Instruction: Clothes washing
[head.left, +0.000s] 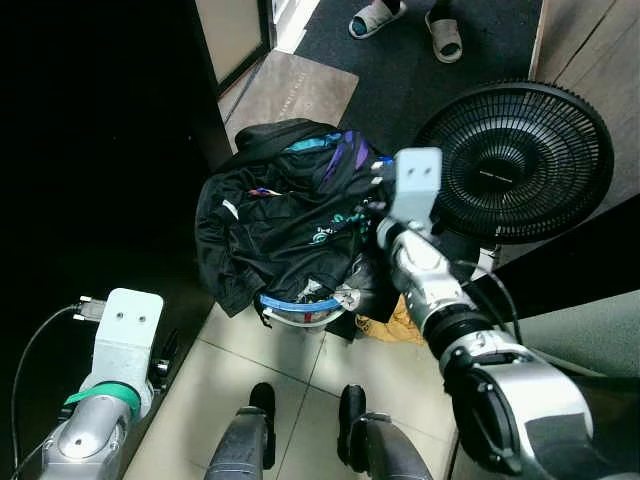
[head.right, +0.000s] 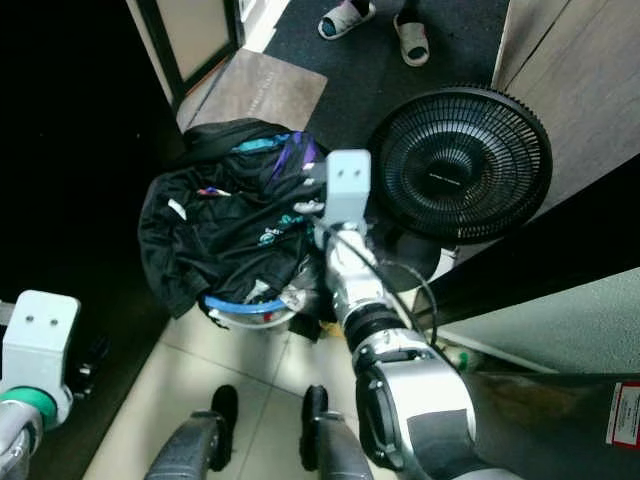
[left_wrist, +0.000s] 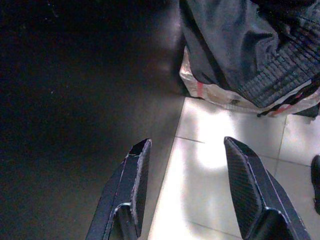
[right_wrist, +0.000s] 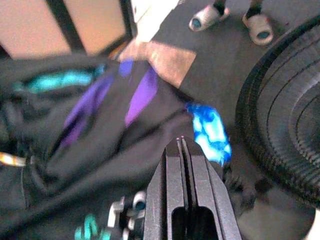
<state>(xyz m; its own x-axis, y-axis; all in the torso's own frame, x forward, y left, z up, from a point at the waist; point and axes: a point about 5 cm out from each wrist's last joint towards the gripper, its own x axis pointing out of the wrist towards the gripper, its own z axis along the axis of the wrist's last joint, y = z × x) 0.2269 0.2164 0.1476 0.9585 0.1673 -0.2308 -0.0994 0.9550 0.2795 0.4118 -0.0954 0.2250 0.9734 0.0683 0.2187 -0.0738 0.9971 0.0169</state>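
Right pincer (right_wrist: 182, 142) closed over one clothes heap (head.left: 285, 225); one fan (head.left: 520, 160)

silver arms (head.left: 440, 290) | white wrist blocks | green band | black feet

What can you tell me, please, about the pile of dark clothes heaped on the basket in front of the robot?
The pile of dark clothes is mostly black, glossy sportswear fabric with purple panels, teal trim and small teal and white logos. It is crumpled and heaped over a basket with a blue and white rim, spilling down its sides, on the tiled floor beside a black fan. A yellow cloth shows under its right edge. The right end effector, fingers together, hovers just over the pile.
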